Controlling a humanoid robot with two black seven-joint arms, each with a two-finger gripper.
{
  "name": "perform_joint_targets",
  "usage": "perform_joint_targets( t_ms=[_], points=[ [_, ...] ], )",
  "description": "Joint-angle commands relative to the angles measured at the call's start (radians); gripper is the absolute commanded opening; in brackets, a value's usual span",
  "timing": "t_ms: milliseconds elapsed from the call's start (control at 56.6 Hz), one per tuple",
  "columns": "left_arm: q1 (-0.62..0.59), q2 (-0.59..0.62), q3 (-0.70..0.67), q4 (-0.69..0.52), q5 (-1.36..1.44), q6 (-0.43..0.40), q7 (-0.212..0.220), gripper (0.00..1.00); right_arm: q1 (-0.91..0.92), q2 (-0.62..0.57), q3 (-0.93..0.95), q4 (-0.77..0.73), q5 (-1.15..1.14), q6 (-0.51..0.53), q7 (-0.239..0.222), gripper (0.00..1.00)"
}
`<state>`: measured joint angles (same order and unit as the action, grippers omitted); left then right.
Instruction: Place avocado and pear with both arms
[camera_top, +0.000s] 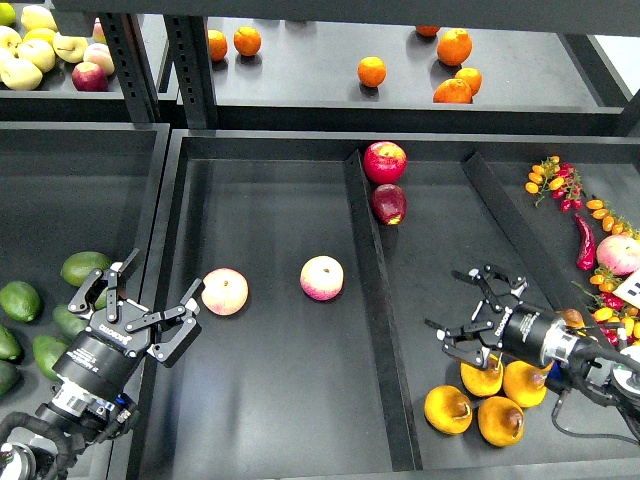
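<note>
Several golden pears lie at the front of the right bin: one (448, 408), one (500, 420), one (482, 377) and one more (525, 383). My right gripper (468, 315) is open and empty, just above and behind them, touching none. Several dark green avocados lie in the left bin, among them one (85, 266), one (20, 300) and one (48, 352). My left gripper (135, 310) is open and empty over the bin's wall, just right of the avocados.
Two pink-yellow peaches (225, 291) (322, 277) lie in the middle bin near my left gripper. Two red apples (385, 160) (389, 203) sit by the divider (372, 300). Chillies and small tomatoes (590, 235) fill the far right. Oranges (455, 47) are on the upper shelf.
</note>
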<state>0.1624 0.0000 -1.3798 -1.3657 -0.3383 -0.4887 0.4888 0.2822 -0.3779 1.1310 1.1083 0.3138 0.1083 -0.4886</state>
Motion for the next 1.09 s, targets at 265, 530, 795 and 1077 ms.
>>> perform_joint_targets(
  t_ms=[265,530,795,1077],
  points=[
    [-0.024,0.000,-0.004,0.022,0.004,0.000,0.000,0.99,0.000,0.378,0.372,-0.004,-0.173,-0.079,0.000,0.95],
    [-0.066,0.000,-0.027,0.039,0.005,0.000,0.000,0.99,-0.006,0.378,0.432,-0.001,-0.185,-0.065,0.000,0.99],
    [-0.098,0.000,-0.035,0.043,0.025,0.000,0.000,0.99,-0.006,0.378,0.435,0.008,-0.182,-0.004,0.000,1.00],
    [-0.185,0.000,-0.031,0.053,0.079,0.000,0.000,0.99,-0.012,0.378,0.397,0.021,-0.102,0.079,0.000,1.00]
  ],
)
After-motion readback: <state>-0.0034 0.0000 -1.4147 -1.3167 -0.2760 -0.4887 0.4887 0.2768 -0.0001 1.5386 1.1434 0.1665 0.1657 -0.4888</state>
